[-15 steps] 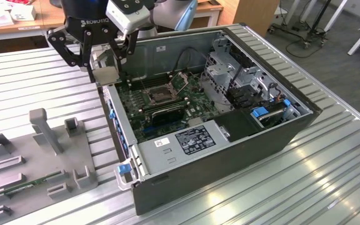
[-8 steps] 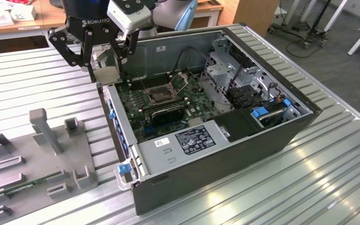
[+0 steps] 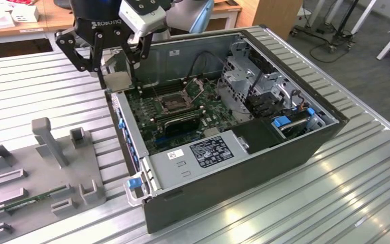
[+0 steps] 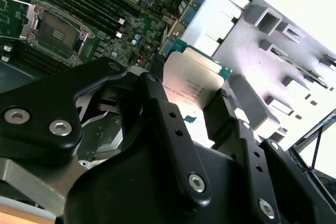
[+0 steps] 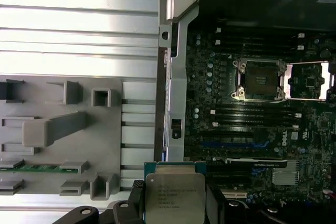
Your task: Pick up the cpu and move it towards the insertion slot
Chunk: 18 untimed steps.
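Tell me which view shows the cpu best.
First wrist view: the cpu faces the camera squarely, held in the hand. The second wrist view shows its top at a slant between the fingers. In the exterior view it is small.

Setting: a robotics lab or workshop. An opened computer case rests on a ribbed aluminium tabletop; wooden desks and wheeled equipment stands occupy the 12 o'clock background.

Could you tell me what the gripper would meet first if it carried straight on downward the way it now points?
Probably the computer case wall's top edge; the gripper, holding the cpu, hangs about over it, though depth is unclear.
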Available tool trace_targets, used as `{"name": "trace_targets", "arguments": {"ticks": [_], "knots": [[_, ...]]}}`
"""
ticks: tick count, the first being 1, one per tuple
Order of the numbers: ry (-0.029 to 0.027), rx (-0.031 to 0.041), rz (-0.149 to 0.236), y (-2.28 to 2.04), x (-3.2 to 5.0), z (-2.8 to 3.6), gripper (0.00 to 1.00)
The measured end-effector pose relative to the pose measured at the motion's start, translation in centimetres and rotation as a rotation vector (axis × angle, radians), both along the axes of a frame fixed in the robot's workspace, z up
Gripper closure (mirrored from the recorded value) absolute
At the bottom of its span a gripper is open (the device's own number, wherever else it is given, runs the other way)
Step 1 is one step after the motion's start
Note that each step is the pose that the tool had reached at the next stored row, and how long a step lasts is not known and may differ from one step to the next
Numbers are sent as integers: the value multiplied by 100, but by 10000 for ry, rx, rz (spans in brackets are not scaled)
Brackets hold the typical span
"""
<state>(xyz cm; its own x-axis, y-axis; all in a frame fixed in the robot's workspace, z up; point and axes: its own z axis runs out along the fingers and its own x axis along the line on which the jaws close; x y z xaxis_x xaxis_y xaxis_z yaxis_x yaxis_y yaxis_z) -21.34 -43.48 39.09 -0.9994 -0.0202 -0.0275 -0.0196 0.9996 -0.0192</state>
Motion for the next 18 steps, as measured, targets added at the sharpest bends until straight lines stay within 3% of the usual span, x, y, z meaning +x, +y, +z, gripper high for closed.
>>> {"name": "trace_targets", "arguments": {"ticks": [18], "knots": [[0, 1, 0, 0, 154, -1, 45]]}}
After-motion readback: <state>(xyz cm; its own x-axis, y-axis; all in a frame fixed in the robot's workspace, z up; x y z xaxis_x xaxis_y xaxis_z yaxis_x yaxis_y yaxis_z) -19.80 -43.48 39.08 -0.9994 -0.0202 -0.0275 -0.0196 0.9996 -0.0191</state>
